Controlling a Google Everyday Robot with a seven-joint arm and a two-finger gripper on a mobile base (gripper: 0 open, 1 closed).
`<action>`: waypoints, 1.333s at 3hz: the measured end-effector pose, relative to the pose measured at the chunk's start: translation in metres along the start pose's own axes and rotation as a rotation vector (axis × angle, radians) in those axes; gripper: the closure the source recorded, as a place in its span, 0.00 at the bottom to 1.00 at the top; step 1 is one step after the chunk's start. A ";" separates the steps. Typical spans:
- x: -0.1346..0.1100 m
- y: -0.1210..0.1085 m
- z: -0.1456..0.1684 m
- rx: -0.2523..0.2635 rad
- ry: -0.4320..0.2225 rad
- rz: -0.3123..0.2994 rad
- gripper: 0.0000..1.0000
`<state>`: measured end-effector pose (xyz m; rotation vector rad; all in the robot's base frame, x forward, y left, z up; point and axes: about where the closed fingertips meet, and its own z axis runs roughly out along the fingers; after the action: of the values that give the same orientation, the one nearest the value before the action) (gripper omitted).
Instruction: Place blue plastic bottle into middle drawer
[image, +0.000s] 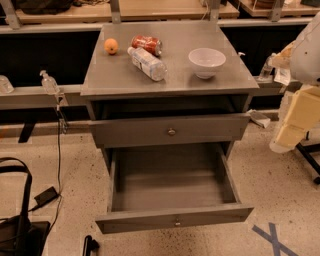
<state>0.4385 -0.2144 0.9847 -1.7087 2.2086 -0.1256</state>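
The blue plastic bottle (147, 63) lies on its side on the grey cabinet top (115, 77), white cap pointing back left, between a crushed red can and a white bowl. The middle drawer (170, 187) is pulled wide open below, its plain grey inside bare, with a small knob (176, 221) on its front. My gripper is in view. Its white and cream parts (300, 105) show at the right edge, beside the cabinet and apart from the bottle.
An orange (111, 46), the red can (146, 44) and the white bowl (206, 62) share the top. The upper drawer front (171, 132) stands slightly out. A small clear bottle (49, 82) stands on the left rail. A dark bag (20, 230) and cables lie on the floor at left.
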 end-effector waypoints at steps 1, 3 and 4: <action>-0.003 -0.003 0.002 -0.004 -0.008 -0.002 0.00; -0.062 -0.070 0.053 -0.058 -0.103 -0.062 0.00; -0.148 -0.142 0.108 -0.066 -0.151 -0.174 0.00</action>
<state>0.6359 -0.0972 0.9542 -1.8788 1.9752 0.0339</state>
